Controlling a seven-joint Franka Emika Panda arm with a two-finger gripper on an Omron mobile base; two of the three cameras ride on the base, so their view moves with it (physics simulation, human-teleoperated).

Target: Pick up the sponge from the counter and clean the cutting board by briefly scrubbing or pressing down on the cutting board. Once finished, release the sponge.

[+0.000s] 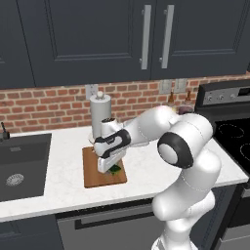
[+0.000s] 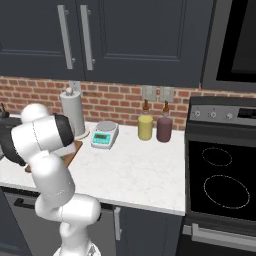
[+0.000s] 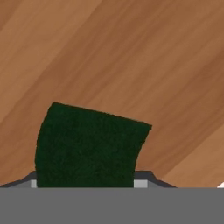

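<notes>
Filling the hand view: sponge [image 3: 87, 146] on cutting board [image 3: 131, 61].

Cutting board [image 3: 131, 57] smooth grained wood; sponge [image 3: 87, 146] rough matt green; counter [image 1: 68, 161] speckled stone

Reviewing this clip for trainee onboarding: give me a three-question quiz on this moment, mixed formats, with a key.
1. True or false: the sponge is over the cutting board.
2. Multiple choice: what stands just behind the board, toward the brick wall? A) paper towel roll B) kettle C) toaster
3. Fill in: the two bottles stand on the counter between the kitchen scale and the ____.

Key:
1. True; the hand view shows the dark green sponge at the gripper with wood grain all around.
2. A
3. Stove
</notes>
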